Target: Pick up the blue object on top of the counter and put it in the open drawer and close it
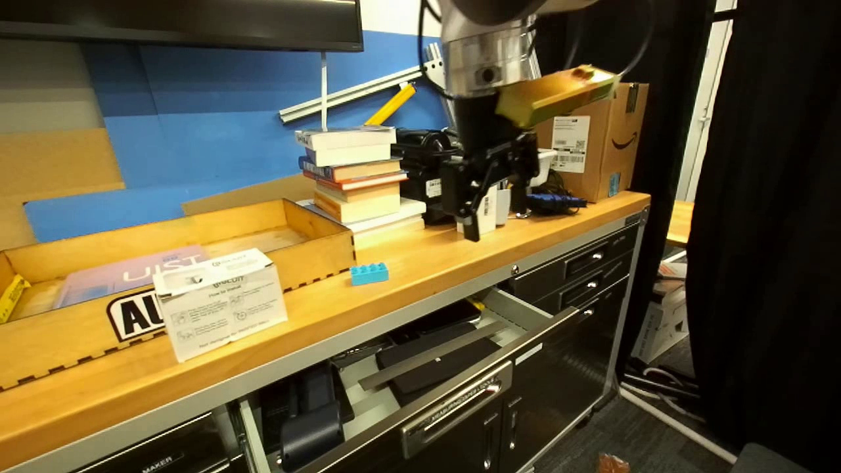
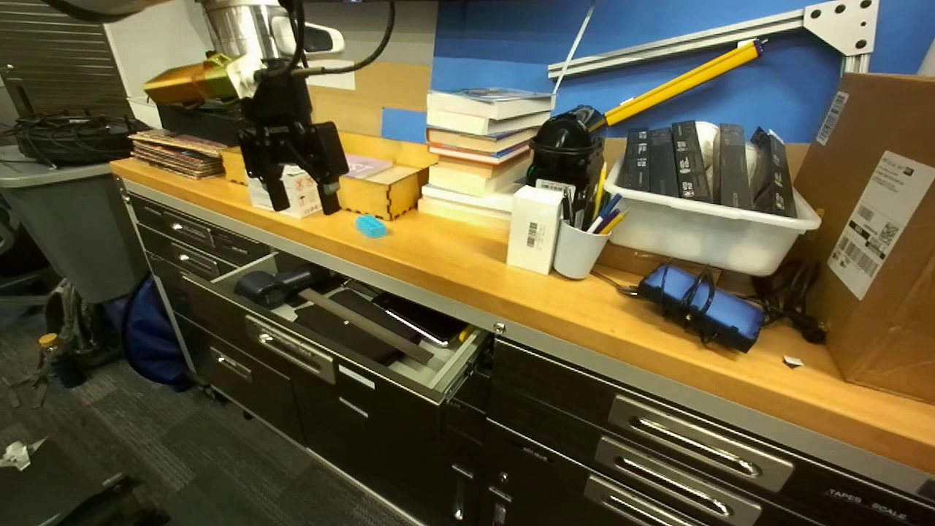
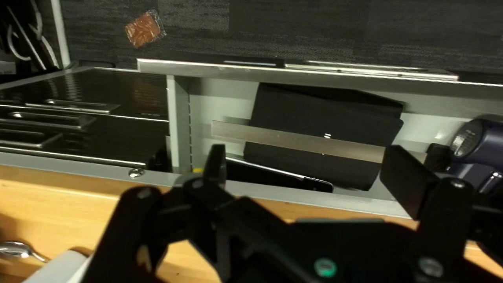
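The jaws stand wide apart with nothing between them, hanging above the level of the worktop (image 1: 440,259). On it lies the light-blue block (image 1: 370,274), studs up, just by a corner of the wooden tray (image 1: 315,266) (the wrist view does not show the block, so the exterior views must guide the approach). The step in hand looks to be the reach: best to bring the jaws directly over the block, pointing straight down, and sink until they pass below the studs before closing. Spread along the worktop as they are, they would probably take it by its ends and keep off the tray wall. That tray is the chief obstacle, with the white carton (image 1: 227,309) standing in front of it farther along; the pile of books (image 1: 360,190) rises behind, and a wide swing could brush it. Lower down, the drawer (image 3: 235,72) is pulled out, holding a metal strip (image 3: 298,142) and a dark tool (image 1: 312,428), and anything jutting up there could hinder closing it.
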